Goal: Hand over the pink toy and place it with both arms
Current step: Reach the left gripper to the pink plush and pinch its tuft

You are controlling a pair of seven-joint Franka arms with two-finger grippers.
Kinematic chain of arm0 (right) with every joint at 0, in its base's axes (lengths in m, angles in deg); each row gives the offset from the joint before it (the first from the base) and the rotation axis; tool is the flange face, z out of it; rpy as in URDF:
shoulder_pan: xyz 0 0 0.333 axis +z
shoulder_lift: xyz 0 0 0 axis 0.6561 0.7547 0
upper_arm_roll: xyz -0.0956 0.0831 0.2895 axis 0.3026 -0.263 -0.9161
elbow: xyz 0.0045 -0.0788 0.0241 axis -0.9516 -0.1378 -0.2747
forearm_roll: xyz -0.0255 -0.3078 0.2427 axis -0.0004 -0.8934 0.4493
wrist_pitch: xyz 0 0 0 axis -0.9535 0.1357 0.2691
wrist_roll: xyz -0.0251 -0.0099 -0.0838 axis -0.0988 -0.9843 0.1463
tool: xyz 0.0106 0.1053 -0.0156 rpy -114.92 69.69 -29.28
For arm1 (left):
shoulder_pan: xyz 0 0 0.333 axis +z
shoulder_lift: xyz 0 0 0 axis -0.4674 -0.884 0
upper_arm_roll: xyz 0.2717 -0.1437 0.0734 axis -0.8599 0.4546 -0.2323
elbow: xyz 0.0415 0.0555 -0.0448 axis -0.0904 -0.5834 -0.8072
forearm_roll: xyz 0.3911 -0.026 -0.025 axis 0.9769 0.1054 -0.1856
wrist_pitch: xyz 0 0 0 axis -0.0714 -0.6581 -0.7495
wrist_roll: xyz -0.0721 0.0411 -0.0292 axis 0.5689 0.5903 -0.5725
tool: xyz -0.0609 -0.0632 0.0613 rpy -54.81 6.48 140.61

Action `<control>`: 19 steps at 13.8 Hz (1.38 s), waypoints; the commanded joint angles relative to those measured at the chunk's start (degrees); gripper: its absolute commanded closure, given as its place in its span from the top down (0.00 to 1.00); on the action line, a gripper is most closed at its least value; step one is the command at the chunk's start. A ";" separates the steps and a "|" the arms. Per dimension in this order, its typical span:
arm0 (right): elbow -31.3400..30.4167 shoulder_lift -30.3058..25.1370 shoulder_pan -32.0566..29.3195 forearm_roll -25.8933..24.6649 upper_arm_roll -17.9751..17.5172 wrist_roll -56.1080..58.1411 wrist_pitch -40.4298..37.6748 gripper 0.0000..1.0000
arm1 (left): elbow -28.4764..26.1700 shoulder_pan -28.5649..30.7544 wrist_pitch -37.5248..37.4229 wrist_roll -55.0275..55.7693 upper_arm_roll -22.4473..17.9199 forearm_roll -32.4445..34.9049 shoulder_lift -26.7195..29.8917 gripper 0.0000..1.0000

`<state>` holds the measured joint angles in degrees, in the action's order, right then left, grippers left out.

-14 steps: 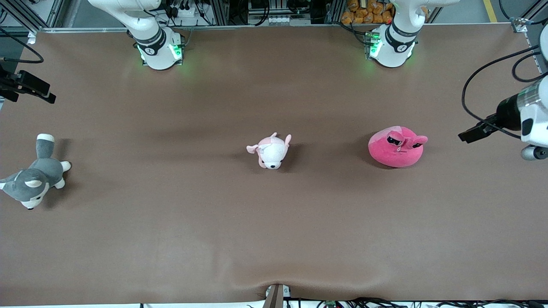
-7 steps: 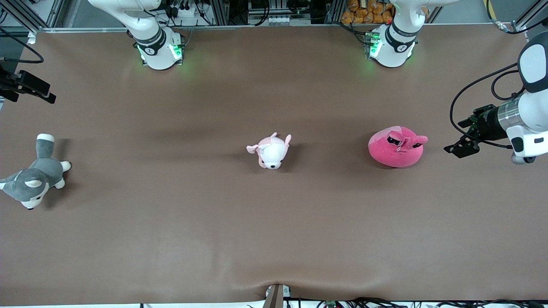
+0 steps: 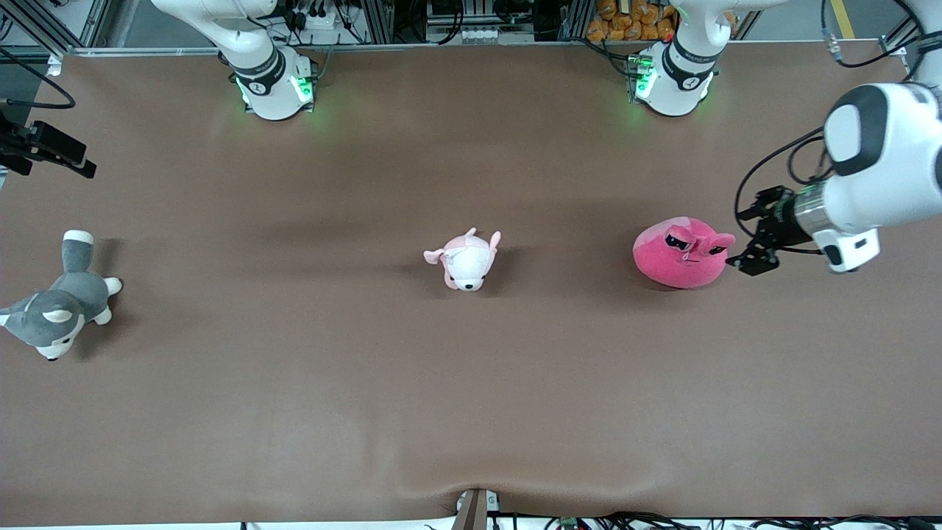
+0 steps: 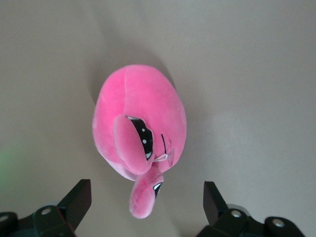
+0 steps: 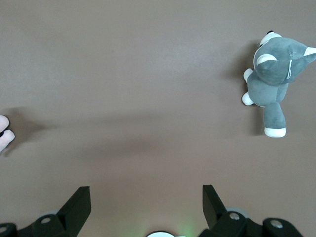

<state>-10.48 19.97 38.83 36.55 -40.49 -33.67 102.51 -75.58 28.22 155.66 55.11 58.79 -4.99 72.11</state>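
- The pink toy (image 3: 682,252), a large round hot-pink plush blob with dark half-lidded eyes and floppy ears, sits on the brown table cover (image 3: 471,383) toward the left arm's end, untouched by either arm, so I judge the task is at its very first step.
- My left gripper (image 3: 752,241) is still well above the table, coming down toward the toy's ear end, with its black fingers (image 4: 79,200) spread wide and holding nothing. In the left wrist view the toy lies ahead of and between the two fingertips, one ear (image 4: 143,197) drooping toward the gap.
- I read that wide spread as room kept for a bulky, soft body: the plush should squash under the pads, so a grip across its middle looks safer to me than pinching an ear.
- My right gripper (image 5: 145,207) waits over bare table toward its own end, fingers equally wide and empty; I take it to be parked clear until the handover.
- Ahead of its fingers lies the grey-and-white husky plush (image 5: 273,81), well apart, not part of this job.
- The small pale pink-and-white plush puppy (image 3: 465,261) lies mid-table between the arms, about where a handover might happen, so I would carry the toy above it.
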 commanded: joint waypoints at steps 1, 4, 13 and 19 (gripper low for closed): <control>0.65 0.32 -0.38 -0.50 -0.48 0.39 -0.21 1.00 | -7.10 0.44 5.16 3.68 2.56 -1.36 3.49 1.00; 0.65 0.50 -0.11 -0.41 -0.48 0.39 -0.21 1.00 | -8.60 3.59 7.37 3.95 2.83 -3.54 3.14 1.00; 0.65 0.85 -0.03 -0.14 -0.66 0.30 -0.21 1.00 | -9.22 8.08 7.81 3.33 2.83 -7.16 0.42 0.65; 1.45 2.08 -0.03 1.79 -0.66 0.21 0.06 1.00 | -7.64 7.47 7.11 3.16 3.01 -10.32 -0.29 0.00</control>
<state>-10.48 21.32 39.01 37.09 -41.07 -33.67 102.87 -84.11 35.63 162.67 58.91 61.18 -14.01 71.80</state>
